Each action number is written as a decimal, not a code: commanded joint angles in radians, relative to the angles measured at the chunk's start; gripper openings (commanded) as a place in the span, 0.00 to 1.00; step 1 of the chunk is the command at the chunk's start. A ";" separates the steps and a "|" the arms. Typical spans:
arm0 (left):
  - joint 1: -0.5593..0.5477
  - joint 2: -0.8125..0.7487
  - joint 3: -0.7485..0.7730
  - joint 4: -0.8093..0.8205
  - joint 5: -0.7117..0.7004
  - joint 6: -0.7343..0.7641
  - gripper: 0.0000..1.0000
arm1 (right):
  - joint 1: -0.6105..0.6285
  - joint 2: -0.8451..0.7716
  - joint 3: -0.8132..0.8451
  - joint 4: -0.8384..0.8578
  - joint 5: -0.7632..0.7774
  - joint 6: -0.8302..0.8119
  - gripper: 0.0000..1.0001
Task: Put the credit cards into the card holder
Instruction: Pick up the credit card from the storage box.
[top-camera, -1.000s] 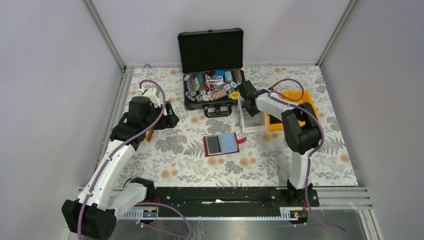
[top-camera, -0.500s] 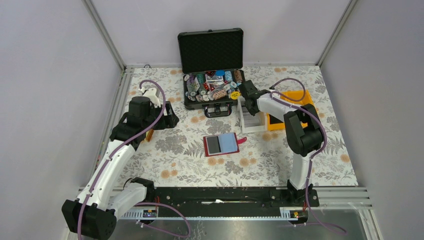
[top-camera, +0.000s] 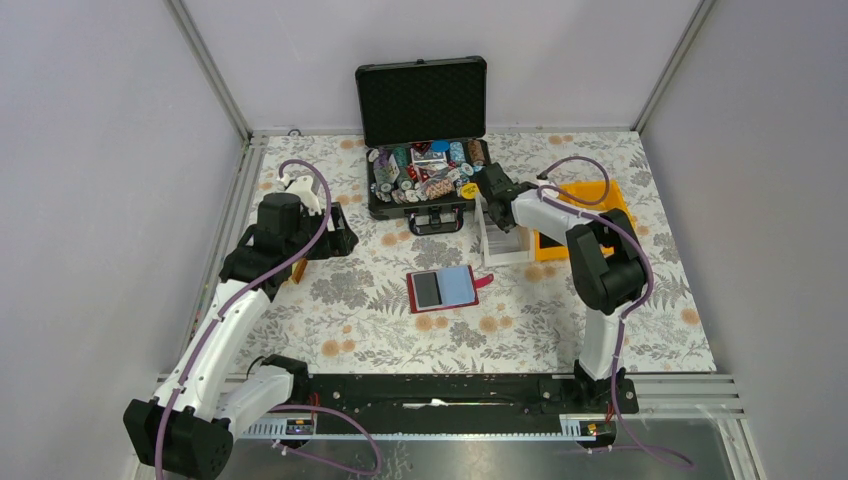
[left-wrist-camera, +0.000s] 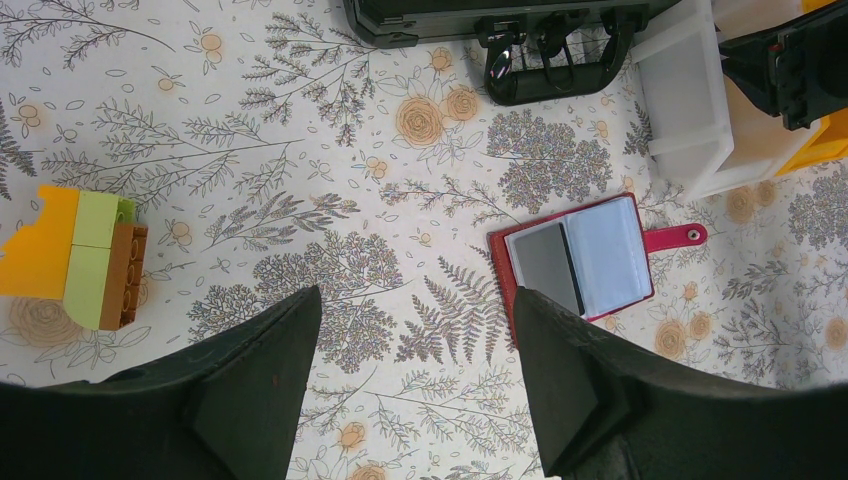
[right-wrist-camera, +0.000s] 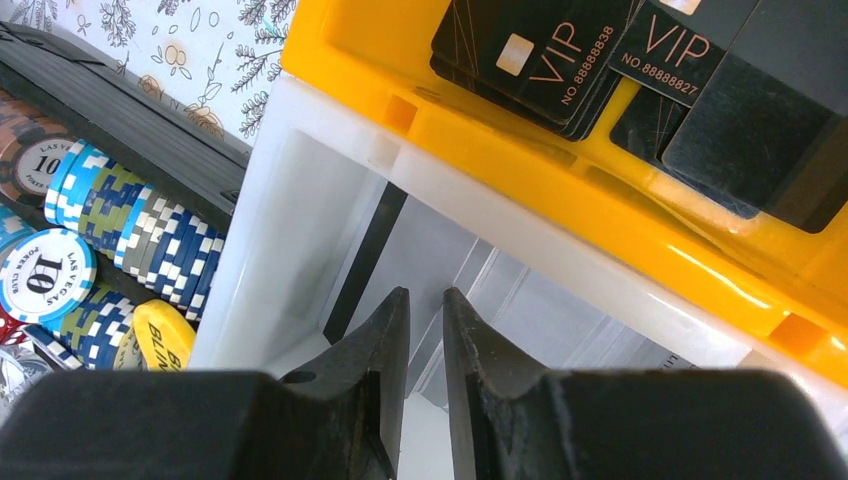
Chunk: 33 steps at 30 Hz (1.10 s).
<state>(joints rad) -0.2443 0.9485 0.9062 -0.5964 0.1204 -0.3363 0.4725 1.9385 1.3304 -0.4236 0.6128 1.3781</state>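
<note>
The right pincer (right-wrist-camera: 425, 298) hangs inside a translucent white plastic bin (right-wrist-camera: 290, 200). Its matte black fingers are drawn to a narrow slit, and whether they pinch anything cannot be told. Just beyond it, a glossy yellow bin (right-wrist-camera: 470, 115) holds flat black VIP cards (right-wrist-camera: 545, 45) with gold lettering. Ridged poker chips (right-wrist-camera: 120, 215) lie off to its side.

The left pincer (left-wrist-camera: 415, 300) stands wide open and empty above the floral cloth (left-wrist-camera: 300, 130). The card holder (left-wrist-camera: 575, 265), dark red and leather-like, lies open flat ahead of its right finger, with a dark grey credit card (left-wrist-camera: 612, 255) in one half.
</note>
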 joint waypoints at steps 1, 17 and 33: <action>-0.004 -0.020 0.007 0.023 -0.021 0.014 0.73 | 0.024 -0.044 -0.012 0.041 0.089 0.035 0.25; -0.006 -0.016 0.008 0.022 -0.016 0.014 0.73 | 0.048 -0.068 -0.046 0.087 0.144 0.055 0.24; -0.006 -0.014 0.010 0.021 -0.020 0.013 0.73 | 0.056 -0.069 -0.067 0.091 0.186 0.114 0.21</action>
<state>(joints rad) -0.2470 0.9485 0.9062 -0.5964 0.1200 -0.3363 0.5171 1.9175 1.2716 -0.3470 0.7193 1.4441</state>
